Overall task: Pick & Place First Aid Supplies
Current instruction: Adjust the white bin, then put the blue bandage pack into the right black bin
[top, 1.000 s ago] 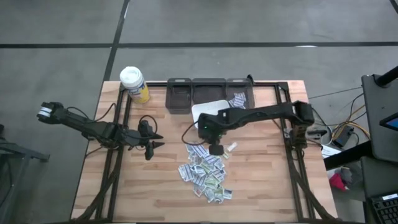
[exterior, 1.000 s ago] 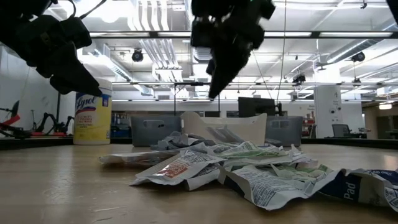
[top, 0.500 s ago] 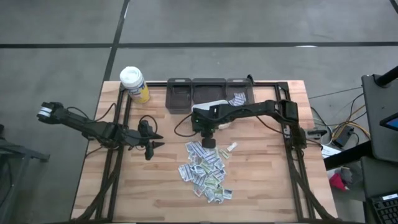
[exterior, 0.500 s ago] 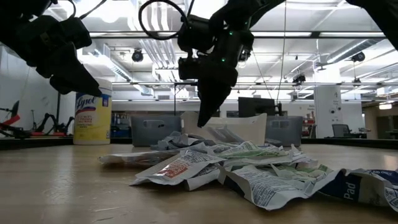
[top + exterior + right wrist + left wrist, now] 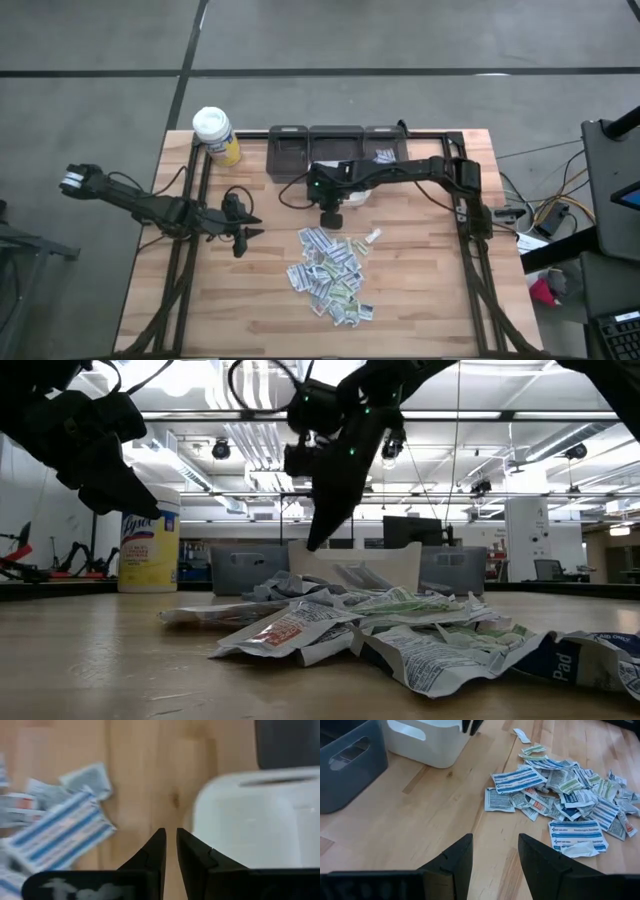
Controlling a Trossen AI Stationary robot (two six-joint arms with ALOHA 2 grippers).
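Observation:
The first aid supplies lie as a loose pile of small flat packets on the wooden table, also in the left wrist view and the low view. My right gripper hangs above the table between the pile's far end and a white bin, pointing steeply down. Its fingers stand close together, and no packet shows between them. My left gripper waits open at the table's left, well clear of the pile.
A white-lidded yellow bottle stands at the far left corner. Three dark bins line the far edge, and the right one holds a few packets. Bare wood lies between my left gripper and the pile.
My right gripper has moved from over the pile's far end toward the table's far edge, up to the white bin's near side, sinking a little. Its fingers keep the same narrow gap. The pile has not shifted.

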